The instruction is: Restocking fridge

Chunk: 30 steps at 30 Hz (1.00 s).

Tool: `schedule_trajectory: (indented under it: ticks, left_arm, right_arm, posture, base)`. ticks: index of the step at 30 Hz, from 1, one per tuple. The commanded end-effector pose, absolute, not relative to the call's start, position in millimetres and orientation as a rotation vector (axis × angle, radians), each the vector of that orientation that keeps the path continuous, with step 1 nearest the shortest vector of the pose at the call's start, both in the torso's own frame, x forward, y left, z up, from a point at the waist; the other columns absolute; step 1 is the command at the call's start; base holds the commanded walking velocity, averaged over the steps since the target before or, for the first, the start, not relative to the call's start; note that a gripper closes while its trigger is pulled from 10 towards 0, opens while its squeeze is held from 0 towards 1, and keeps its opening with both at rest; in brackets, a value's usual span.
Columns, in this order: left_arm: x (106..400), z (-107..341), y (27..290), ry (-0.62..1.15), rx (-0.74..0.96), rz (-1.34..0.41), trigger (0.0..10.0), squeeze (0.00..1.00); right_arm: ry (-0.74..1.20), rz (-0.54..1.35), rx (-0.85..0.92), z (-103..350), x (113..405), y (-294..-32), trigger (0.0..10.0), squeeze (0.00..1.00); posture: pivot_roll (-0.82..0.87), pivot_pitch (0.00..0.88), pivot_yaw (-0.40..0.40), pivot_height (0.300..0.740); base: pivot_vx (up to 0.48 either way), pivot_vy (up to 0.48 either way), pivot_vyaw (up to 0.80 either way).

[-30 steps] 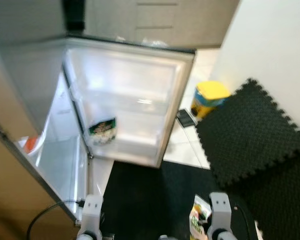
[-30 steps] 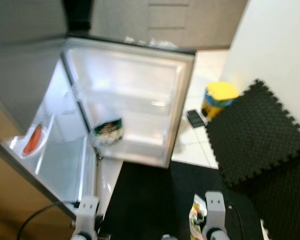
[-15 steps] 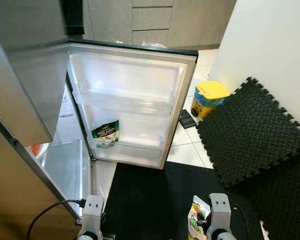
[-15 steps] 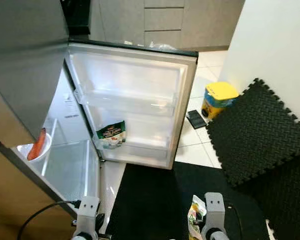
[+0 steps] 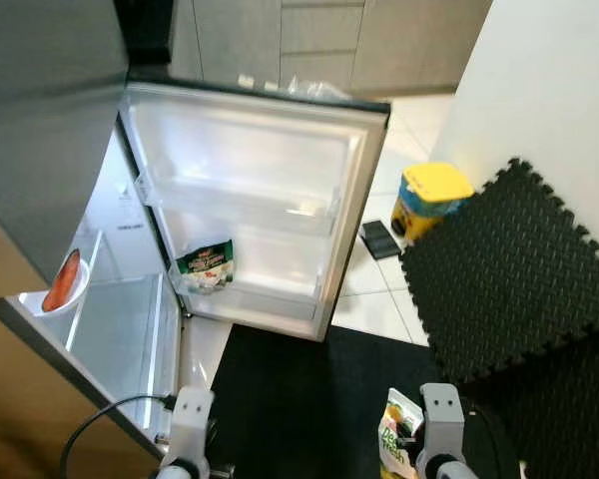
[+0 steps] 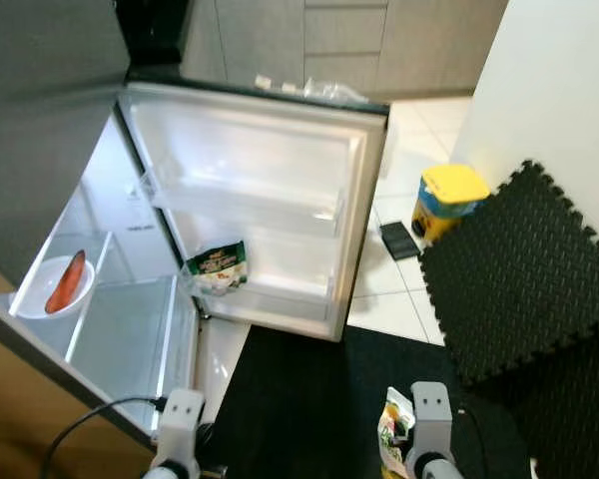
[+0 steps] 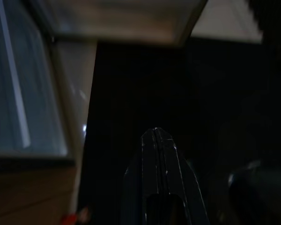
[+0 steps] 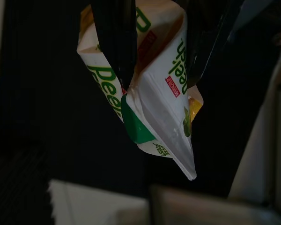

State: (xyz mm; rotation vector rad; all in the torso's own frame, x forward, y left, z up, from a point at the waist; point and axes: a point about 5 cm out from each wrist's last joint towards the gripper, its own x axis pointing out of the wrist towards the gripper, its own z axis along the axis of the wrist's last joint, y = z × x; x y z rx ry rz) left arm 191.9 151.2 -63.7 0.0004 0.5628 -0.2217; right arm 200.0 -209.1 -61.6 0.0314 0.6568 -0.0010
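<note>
The right gripper point(image 8: 159, 51) carries a white-and-green pouch point(image 8: 154, 108) pinched between its fingers, low over the black mat point(image 5: 290, 399), ready for shelving. The fridge door point(image 5: 270, 200) stands open, its lower rack already holding a packet point(image 5: 206, 267). The left gripper point(image 7: 158, 140) hangs idle, fingers pressed together.

Door shelf point(image 5: 248, 289): green-white packet point(image 5: 206, 266). Fridge shelf point(image 6: 120, 329): bowl point(image 6: 48, 287) holding carrot point(image 6: 65, 281).
</note>
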Motion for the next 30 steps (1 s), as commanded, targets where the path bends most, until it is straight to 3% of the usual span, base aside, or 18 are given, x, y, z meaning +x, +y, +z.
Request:
schedule_trajectory:
  ticks: [1,5,21,30]
  left_arm:
    - [183.8,-68.5,149.2,0.592,-0.009,-0.223,10.0,0.0]
    - [183.8,-68.5,149.7,0.592,-0.011,-0.218,10.0,0.0]
    - [185.9,-67.9,159.8,0.593,-0.022,-0.147,10.0,0.0]
    - [188.9,-66.6,153.6,0.593,-0.042,-0.207,10.0,0.0]
  right_arm:
    - [0.665,-0.007,0.042,-64.8,193.9,-207.7,10.0,0.0]
    - [0.664,-0.008,0.041,-64.5,194.4,-207.9,10.0,0.0]
    - [0.662,-0.006,0.037,-63.7,196.4,-207.5,10.0,0.0]
    - [0.659,-0.007,0.041,-63.4,197.2,-206.8,10.0,0.0]
  posture:
    - [-0.12,0.09,-0.028,0.74]
    - [-0.12,0.089,-0.029,0.74]
    - [-0.12,0.091,-0.029,0.74]
    - [-0.12,0.091,-0.026,0.74]
  base:
    - [0.0,-0.48,0.0]
    - [0.0,-0.48,0.0]
    - [0.0,0.0,0.0]
    - [0.06,0.0,0.0]
